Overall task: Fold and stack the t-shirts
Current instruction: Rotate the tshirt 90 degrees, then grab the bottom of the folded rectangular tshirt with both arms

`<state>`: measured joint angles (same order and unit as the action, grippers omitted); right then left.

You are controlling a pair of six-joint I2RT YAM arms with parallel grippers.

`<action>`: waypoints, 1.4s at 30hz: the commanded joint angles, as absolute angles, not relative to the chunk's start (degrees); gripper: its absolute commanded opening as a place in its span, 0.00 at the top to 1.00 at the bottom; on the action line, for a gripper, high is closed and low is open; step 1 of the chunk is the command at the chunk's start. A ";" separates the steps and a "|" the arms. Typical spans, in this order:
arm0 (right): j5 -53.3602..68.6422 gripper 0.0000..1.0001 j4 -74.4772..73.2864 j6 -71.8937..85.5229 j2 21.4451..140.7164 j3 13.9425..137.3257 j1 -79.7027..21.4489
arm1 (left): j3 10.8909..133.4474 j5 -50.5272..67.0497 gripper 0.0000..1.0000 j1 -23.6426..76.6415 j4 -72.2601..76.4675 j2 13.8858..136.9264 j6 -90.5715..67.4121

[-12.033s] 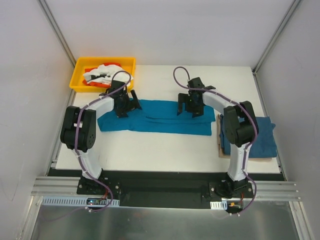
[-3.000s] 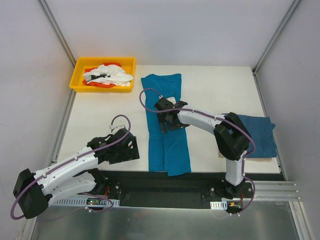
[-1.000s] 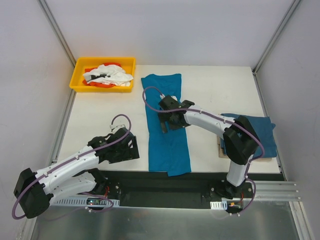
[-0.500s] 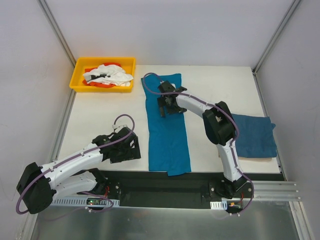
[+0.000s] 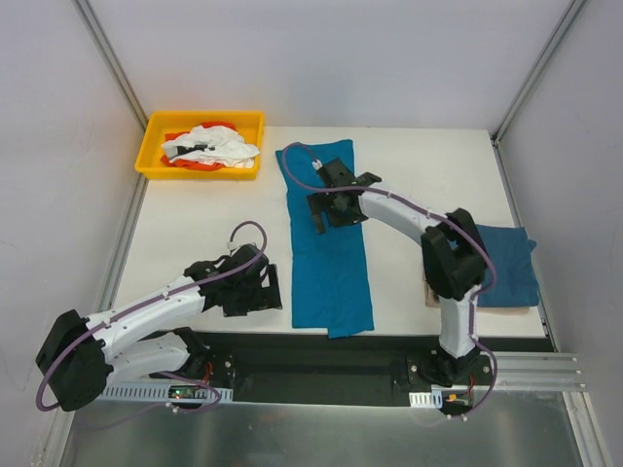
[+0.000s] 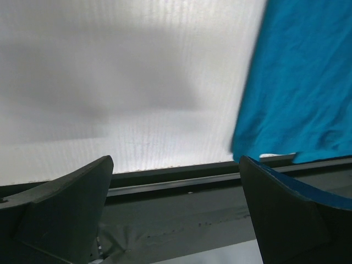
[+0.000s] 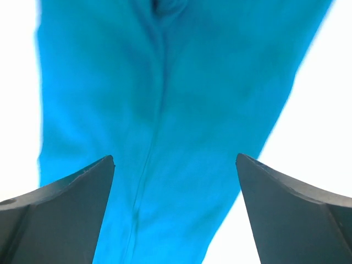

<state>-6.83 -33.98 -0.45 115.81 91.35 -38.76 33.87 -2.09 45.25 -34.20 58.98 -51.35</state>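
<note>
- We see the left end effector low over the counter, near the front edge, with its jaws spread wide and nothing between them.
- It sits just beside the near left corner of the long shirt. In the wrist view the teal cloth ends close to the right-hand jaw, and we cannot tell whether the two touch.
- The right end effector is over the far half of that shirt, also with its jaws wide apart and nothing in its grip.
- Its wrist view shows teal cloth filling the gap between the jaws, with a crease running lengthwise down the middle. We cannot tell whether the tips rest on the cloth or hang just above it.
- The long shirt lies flat as a narrow strip, running from the far part of the counter to the front edge, where its near end slightly overhangs.
- A folded shirt of the same teal lies at the right edge of the counter, well apart from both end effectors.
- A yellow bin stands at the far left corner, holding white and orange cloths.
</note>
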 commanded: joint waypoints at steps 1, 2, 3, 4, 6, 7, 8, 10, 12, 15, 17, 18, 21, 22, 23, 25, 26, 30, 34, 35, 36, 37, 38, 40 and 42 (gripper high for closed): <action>-7.82 0.03 -32.61 2.89 99.01 82.56 -39.20 | 32.79 6.05 0.01 44.56 -26.29 59.94 -50.71; -7.82 0.03 -32.26 5.08 96.96 79.92 -39.29 | 32.17 7.80 0.03 44.65 -24.89 60.46 -50.97; -7.47 0.03 -31.56 6.23 94.94 73.98 -39.29 | 31.56 9.21 0.04 44.74 -22.96 60.82 -51.15; -7.12 0.02 -31.55 7.46 91.09 71.39 -39.29 | 30.25 11.84 0.06 44.82 -19.72 61.08 -51.85; -6.59 0.01 -32.95 11.68 87.56 64.46 -39.29 | 29.10 14.05 0.11 45.52 -16.27 62.31 -52.82; -6.16 0.01 -33.66 12.82 84.41 62.25 -39.29 | 28.66 15.28 0.13 45.88 -14.00 62.84 -52.91; -4.67 0.01 -34.27 13.79 82.90 60.31 -39.37 | 28.74 15.47 0.14 46.23 -13.63 64.23 -53.00; -3.35 0.01 -34.80 15.73 78.43 54.86 -40.16 | 29.44 15.91 0.18 46.67 -13.27 65.82 -53.09; -1.94 0.01 -35.77 17.48 75.86 51.78 -40.78 | 30.06 16.52 0.24 47.28 -12.75 68.20 -53.00; 2.08 0.01 -35.42 19.50 71.29 45.54 -41.40 | 30.94 16.70 0.31 48.25 -11.60 70.66 -53.00; 5.78 0.01 -33.67 21.44 68.39 40.88 -41.66 | 31.81 17.66 0.40 48.60 -11.16 72.77 -52.91; 6.84 0.04 -32.53 21.97 67.68 39.48 -41.66 | 32.08 18.19 0.44 48.78 -11.16 73.56 -52.65; 9.22 0.11 -30.50 22.50 65.75 35.60 -41.75 | 32.61 18.81 0.56 49.39 -11.16 75.76 -52.65; 9.75 0.12 -30.24 22.50 65.31 35.16 -41.92 | 32.69 18.98 0.61 49.48 -11.16 76.72 -52.65; 10.63 0.14 -29.71 22.67 65.13 34.37 -42.01 | 32.78 19.16 0.63 49.48 -11.25 77.08 -52.65; 11.86 0.17 -29.10 22.59 64.86 33.67 -42.27 | 32.96 19.60 0.70 49.57 -11.25 78.13 -52.82; 12.82 0.20 -28.66 22.85 64.86 32.97 -42.36 | 32.96 19.60 0.76 49.66 -11.25 78.40 -52.91; 13.89 0.25 -27.78 23.38 65.65 31.91 -43.15 | 32.52 19.95 0.98 49.75 -11.25 78.66 -53.52; 15.73 0.41 -25.40 24.61 68.37 31.99 -44.73 | 32.61 20.13 1.00 49.83 -11.25 78.22 -53.70; 15.91 0.47 -25.05 24.78 68.81 31.99 -45.08 | 32.61 20.13 1.00 49.83 -11.34 78.14 -53.70; 15.82 0.51 -25.14 25.22 69.60 32.08 -45.44 | 32.52 20.30 1.00 49.92 -11.16 78.05 -53.96; 15.65 0.55 -25.22 25.40 69.87 31.91 -46.05 | 32.26 20.30 1.00 49.92 -11.16 77.79 -53.96; 15.56 0.60 -25.75 25.66 70.13 31.82 -46.23 | 32.08 20.48 1.00 49.92 -11.34 77.61 -54.23; 15.12 0.60 -26.28 25.84 70.40 31.64 -46.67 | 31.38 20.39 1.00 50.01 -11.34 76.91 -54.67; 13.72 0.60 -27.51 26.10 70.58 31.55 -46.93 | 31.03 20.13 1.00 50.01 -11.34 76.20 -54.93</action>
